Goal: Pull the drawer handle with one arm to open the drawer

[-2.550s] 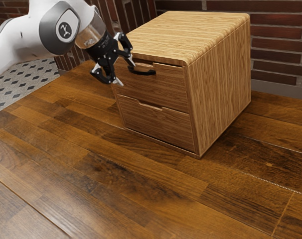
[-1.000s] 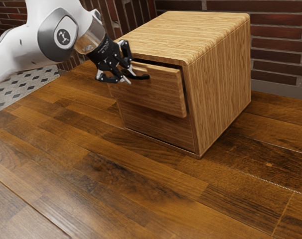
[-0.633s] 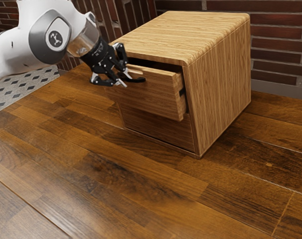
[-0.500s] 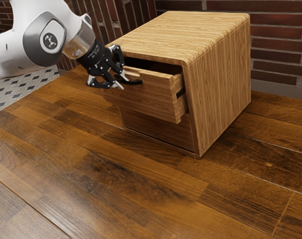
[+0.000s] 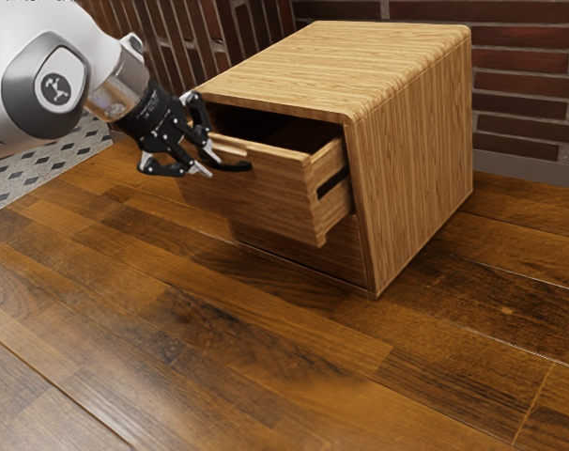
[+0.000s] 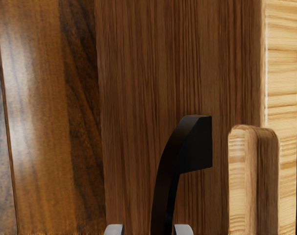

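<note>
A wooden cabinet (image 5: 407, 141) stands on the plank surface with its upper drawer (image 5: 266, 193) pulled well out toward the exterior view's left, its dark inside showing. My gripper (image 5: 206, 156) is at the drawer's front, shut on the black drawer handle (image 5: 230, 170). In the wrist view the curved handle (image 6: 180, 161) runs down between my fingertips (image 6: 114, 229), in front of the drawer front (image 6: 138, 88). The lower drawer (image 5: 308, 252) sits flush and partly hidden under the open one.
A brick wall (image 5: 529, 56) runs behind the cabinet. A patterned grey floor patch (image 5: 40, 150) lies at the exterior view's left, under my arm. Bare planks (image 5: 266, 357) stretch in front of the cabinet. A light wooden tab (image 6: 254, 181) juts from the drawer's top edge beside the handle.
My gripper has moved toward the exterior view's left with the handle in it. The upper drawer has slid from shut to well open. The lower drawer has not moved.
</note>
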Robot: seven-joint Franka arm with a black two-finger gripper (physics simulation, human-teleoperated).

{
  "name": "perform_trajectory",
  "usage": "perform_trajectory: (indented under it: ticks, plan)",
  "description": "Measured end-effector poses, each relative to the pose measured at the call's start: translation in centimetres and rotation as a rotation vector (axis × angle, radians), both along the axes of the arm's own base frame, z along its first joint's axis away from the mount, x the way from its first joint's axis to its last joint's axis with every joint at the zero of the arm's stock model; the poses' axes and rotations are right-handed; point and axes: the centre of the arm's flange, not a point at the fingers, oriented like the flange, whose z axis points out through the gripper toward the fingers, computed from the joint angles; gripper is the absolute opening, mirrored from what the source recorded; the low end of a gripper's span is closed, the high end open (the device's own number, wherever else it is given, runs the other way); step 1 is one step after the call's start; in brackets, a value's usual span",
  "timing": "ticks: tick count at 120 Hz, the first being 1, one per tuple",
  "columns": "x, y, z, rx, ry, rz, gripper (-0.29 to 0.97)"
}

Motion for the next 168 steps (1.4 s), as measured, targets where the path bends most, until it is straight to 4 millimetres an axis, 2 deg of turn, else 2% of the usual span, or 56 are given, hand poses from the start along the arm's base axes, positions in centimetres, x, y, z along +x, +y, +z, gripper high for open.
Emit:
perform_trajectory:
  ticks: [31,59,86,107,122,168]
  plan:
    - [-1.6,0.0,-0.5,-0.013,0.011,0.0,0.04]
    - [-3.4,1.0,-0.6,-0.025,0.013,0.018,0.04]
    - [-4.8,0.4,-1.0,-0.036,0.02,0.01,0.04]
    - [-7.0,0.7,-0.5,-0.047,0.011,0.018,0.04]
    - [-7.4,0.7,-1.2,-0.052,0.022,0.018,0.04]
    - [-10.0,0.1,-1.1,-0.058,0.017,0.015,0.04]
